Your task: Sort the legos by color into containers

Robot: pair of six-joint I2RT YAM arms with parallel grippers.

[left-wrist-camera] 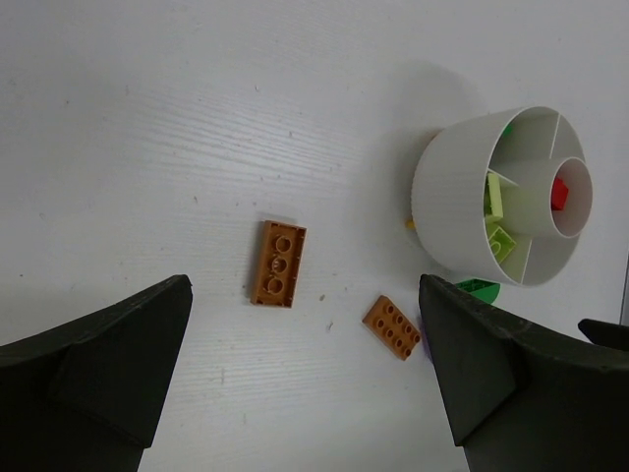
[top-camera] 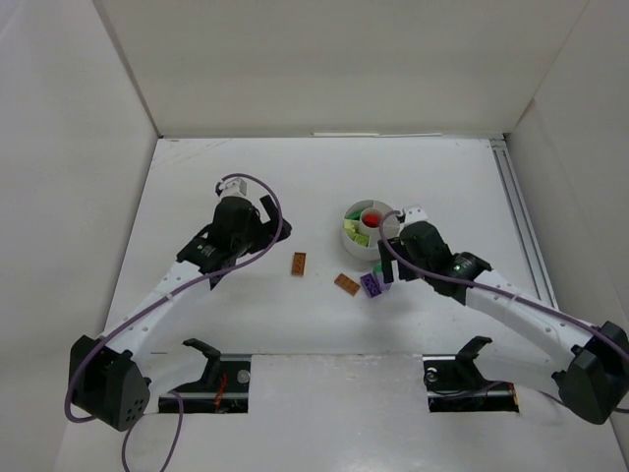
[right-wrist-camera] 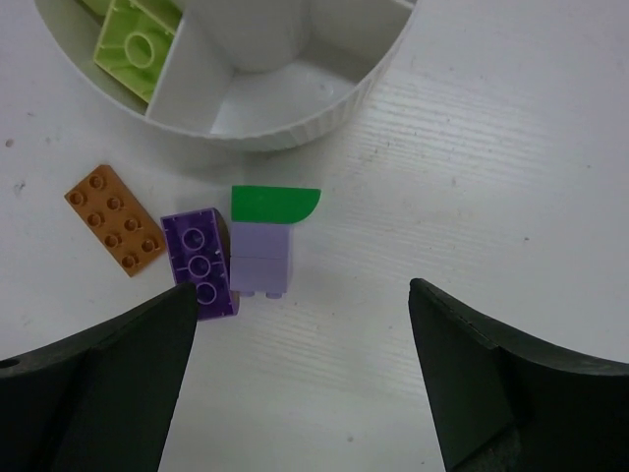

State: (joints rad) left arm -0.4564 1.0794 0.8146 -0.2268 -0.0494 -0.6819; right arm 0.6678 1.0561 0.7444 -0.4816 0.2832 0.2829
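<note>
purple brick (right-wrist-camera: 200, 264) (underside up) points at tub (right-wrist-camera: 295, 133).

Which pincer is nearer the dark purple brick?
Right. The right pincer hangs directly by the dark purple brick; the left pincer sits well off to its left.

White ribbed tub (right-wrist-camera: 295, 128), orange-brown brick (right-wrist-camera: 114, 218), dark purple brick (right-wrist-camera: 200, 264), pale lilac brick (right-wrist-camera: 261, 256), green wedge (right-wrist-camera: 273, 204), yellow-green brick (right-wrist-camera: 138, 34).

Robot lab test cell: white table (top-camera: 442, 177) boxed by plain white walls (top-camera: 334, 59), aluminium rail (top-camera: 516, 216) alongside.
</note>
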